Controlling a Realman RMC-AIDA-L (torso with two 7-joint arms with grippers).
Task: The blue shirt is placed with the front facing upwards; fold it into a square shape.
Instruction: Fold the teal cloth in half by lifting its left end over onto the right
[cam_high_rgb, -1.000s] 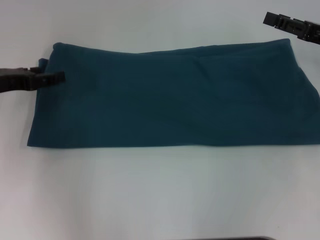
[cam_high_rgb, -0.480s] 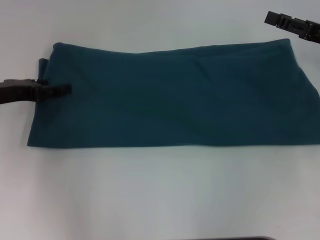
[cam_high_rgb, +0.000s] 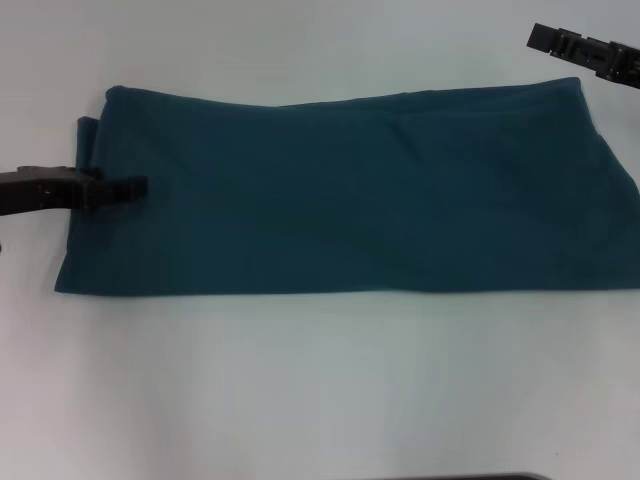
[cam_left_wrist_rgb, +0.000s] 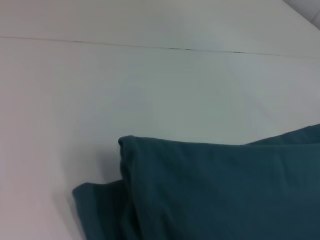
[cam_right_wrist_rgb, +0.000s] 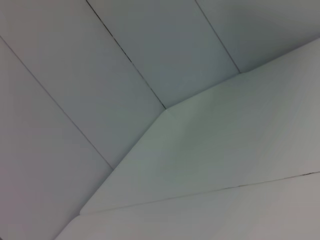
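Blue shirt (cam_high_rgb: 340, 195), seen from the head camera, lies on the white table (cam_high_rgb: 320, 390) as a long dark teal band running from left to right, already folded lengthwise, with no lettering or collar showing. The left gripper (cam_high_rgb: 135, 187) reaches in from the left and now sits over the shirt's left end, lower down that edge and slightly further in than a second ago. It looks to be lining up on that end, probably to carry it across for the fold that shortens the band toward a square. Whether its fingers are apart or together cannot be told. The right gripper (cam_high_rgb: 545, 38) sits parked past the shirt's far right corner, unmoved, its fingers equally unclear.

The left wrist camera shows the shirt's corner up close, with stacked layers, one tucked beneath another.

The right wrist camera sees only pale panels and seams.
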